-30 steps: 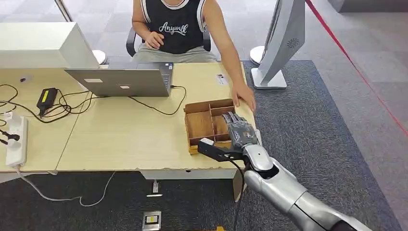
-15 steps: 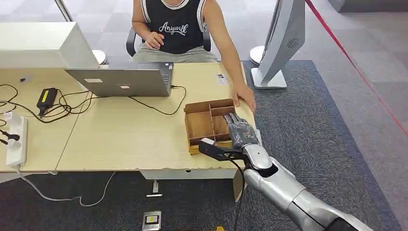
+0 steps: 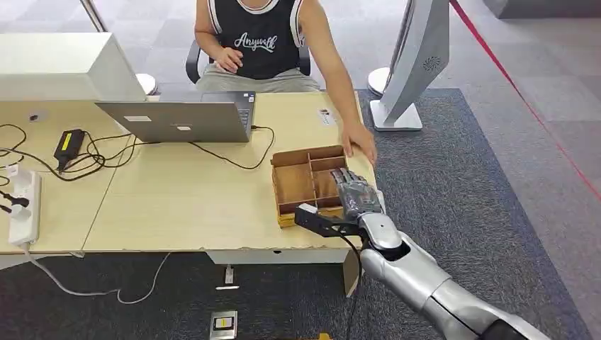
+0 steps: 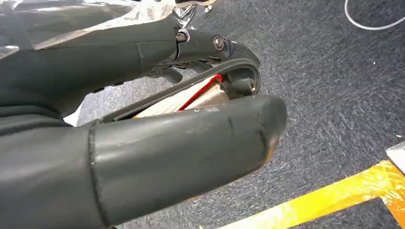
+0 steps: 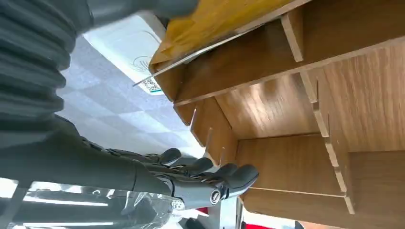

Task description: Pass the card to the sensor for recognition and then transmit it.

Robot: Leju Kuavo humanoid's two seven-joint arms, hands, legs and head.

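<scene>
Over the wooden divider box (image 3: pixel 309 183), desk's 4 o'clock corner: right hand (image 3: pixel 352 193) with fingers extended, loosely curled.
Nothing visibly held in it; a card (image 5: pixel 200 28) lies on the box's rim beside it. Left hand (image 4: pixel 143 124) grips a red-edged card (image 4: pixel 184 99) between thumb and fingers. Person's hand (image 3: pixel 360 141) rests at the box's 1 o'clock.

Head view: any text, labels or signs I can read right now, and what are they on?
"Anywill", or close to it, in white script on the person's black top; the last letters are unclear.
Small label on the desk near the person's arm: too small to read.
Stickers on the laptop lid: blank or too blurred.
White card with printed code, right wrist view: unreadable.
</scene>
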